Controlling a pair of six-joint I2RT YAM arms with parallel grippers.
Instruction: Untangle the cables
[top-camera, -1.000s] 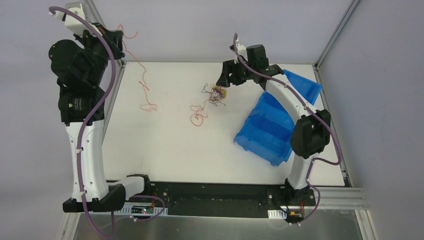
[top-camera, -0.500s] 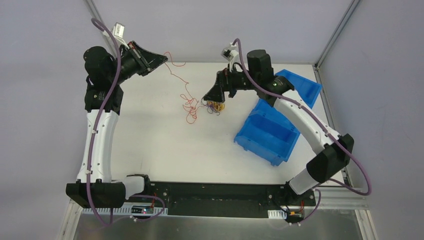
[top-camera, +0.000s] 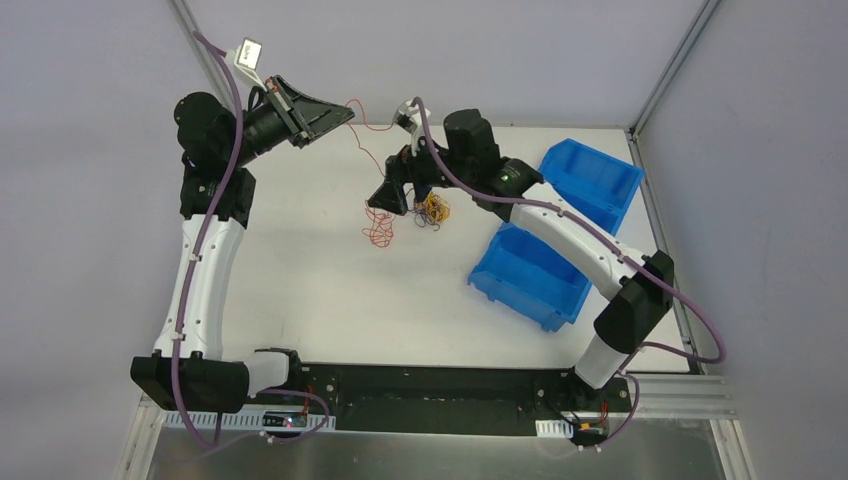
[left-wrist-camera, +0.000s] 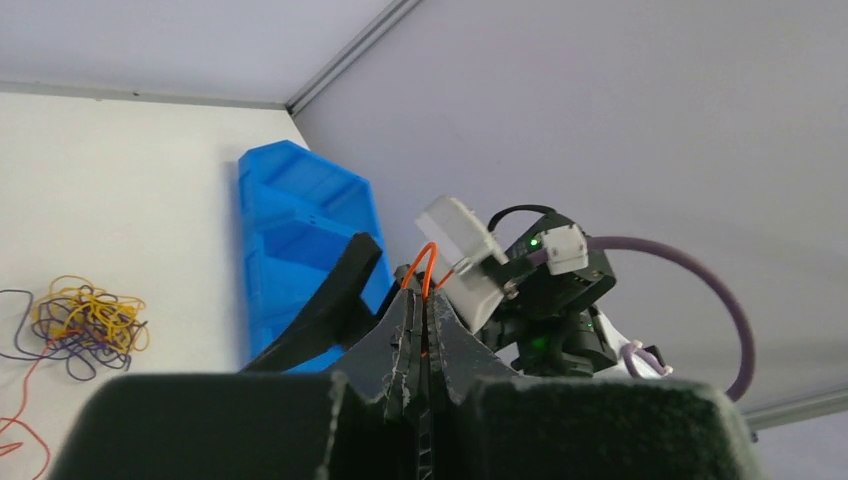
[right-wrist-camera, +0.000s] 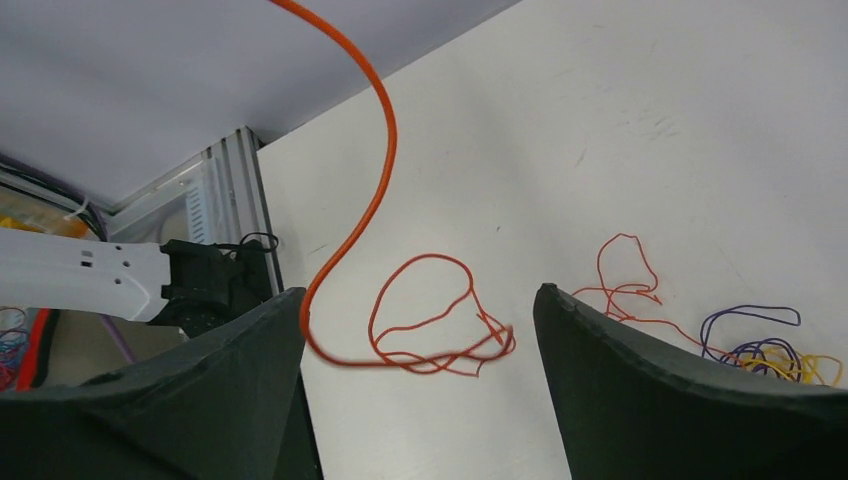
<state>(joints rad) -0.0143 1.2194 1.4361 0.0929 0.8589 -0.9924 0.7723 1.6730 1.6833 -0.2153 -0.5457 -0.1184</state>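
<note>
- Carries everything on the white worktop (top-camera: 300, 300), with bare surface toward the left, probably meant for laying out freed strands.
- Sets one container at the right side, a blue bin (top-camera: 528, 272) with several compartments. Shows no wire inside, so likely reserves it for strands once sorted.
- Holds the left gripper (top-camera: 345, 110) high over the far-left part of the worktop, fingers pressed together and pinching the orange wire (left-wrist-camera: 428, 262). Judged a pull to draw that one strand up and away from the rest.
- Hangs the right gripper (top-camera: 386, 197) well above the worktop, just beside the tangle, fingers (right-wrist-camera: 640, 390) spread wide and gripping nothing. Seems poised to pin or pick whatever trails behind the pull.
- Lets the orange wire run down from the left fingers to loose loops on the worktop below the right gripper. Cannot tell whether hooked into the tangle.
- Shows the tangle (top-camera: 435, 210) of yellow and dark cables bunched on the worktop's far middle, outside the bin.
</note>
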